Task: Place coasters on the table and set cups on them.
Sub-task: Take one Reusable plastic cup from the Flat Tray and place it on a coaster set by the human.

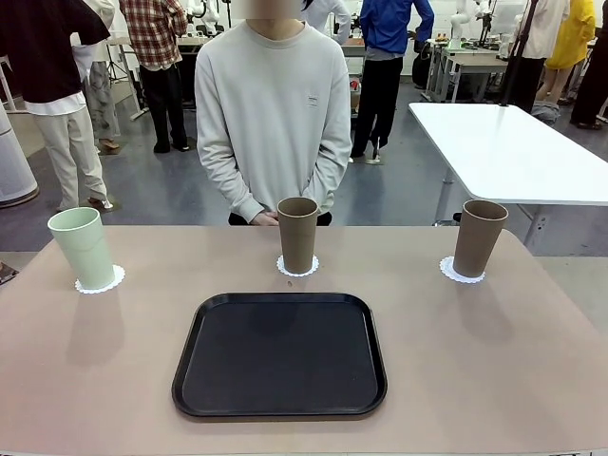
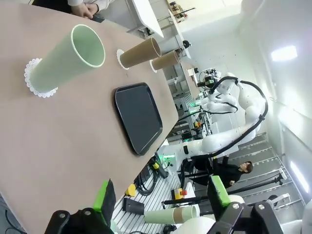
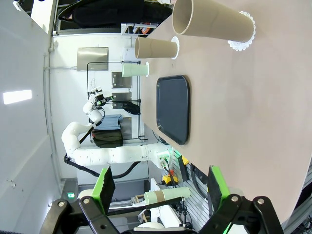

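Observation:
Three cups stand upright on the beige table (image 1: 475,361), each on a white lacy coaster. The mint green cup (image 1: 82,247) is on the left coaster (image 1: 100,282), a brown cup (image 1: 297,235) on the middle coaster (image 1: 297,269), and another brown cup (image 1: 479,237) on the right coaster (image 1: 458,273). My left gripper (image 2: 161,195) hangs open and empty off the table's side, well back from the green cup (image 2: 68,61). My right gripper (image 3: 161,187) is open and empty too, far from the nearest brown cup (image 3: 214,22).
A black tray (image 1: 280,353) lies bare at the table's near middle. A person stands at the far edge with hands (image 1: 266,218) clasped behind the middle cup. A white table (image 1: 513,142) stands at the back right.

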`<state>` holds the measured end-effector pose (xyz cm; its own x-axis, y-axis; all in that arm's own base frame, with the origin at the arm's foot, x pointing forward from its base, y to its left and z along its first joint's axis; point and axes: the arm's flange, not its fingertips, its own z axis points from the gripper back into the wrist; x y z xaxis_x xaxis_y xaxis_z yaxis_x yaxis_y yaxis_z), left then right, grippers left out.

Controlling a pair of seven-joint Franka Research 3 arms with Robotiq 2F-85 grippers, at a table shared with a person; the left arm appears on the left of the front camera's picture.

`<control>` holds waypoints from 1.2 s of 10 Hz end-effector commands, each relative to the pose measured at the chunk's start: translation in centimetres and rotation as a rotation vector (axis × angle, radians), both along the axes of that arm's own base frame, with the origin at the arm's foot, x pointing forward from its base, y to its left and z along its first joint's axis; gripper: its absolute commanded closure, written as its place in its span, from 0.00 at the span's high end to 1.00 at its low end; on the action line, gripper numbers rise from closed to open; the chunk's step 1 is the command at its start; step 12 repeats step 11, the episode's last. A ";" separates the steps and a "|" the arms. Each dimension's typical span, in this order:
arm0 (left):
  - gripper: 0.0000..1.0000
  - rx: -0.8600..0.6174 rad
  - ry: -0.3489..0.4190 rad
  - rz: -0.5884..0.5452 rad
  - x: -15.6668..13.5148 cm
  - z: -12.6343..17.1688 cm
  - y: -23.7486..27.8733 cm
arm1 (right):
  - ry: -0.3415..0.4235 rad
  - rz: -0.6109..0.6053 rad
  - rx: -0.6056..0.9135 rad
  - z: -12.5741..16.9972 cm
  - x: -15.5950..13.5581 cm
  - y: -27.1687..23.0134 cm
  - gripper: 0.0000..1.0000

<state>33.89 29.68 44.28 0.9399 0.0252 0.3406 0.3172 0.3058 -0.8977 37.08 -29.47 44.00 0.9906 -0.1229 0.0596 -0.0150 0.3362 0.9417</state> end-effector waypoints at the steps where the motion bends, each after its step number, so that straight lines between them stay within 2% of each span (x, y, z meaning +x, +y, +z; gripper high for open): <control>1: 1.00 -0.012 -0.008 0.009 -0.1 0.1 0.1 | 0.001 -0.002 0.000 0.1 0.0 0.0 1.00; 12: 1.00 -0.002 0.000 0.001 0.0 0.0 0.0 | 0.001 -0.002 0.000 0.1 0.0 0.0 1.00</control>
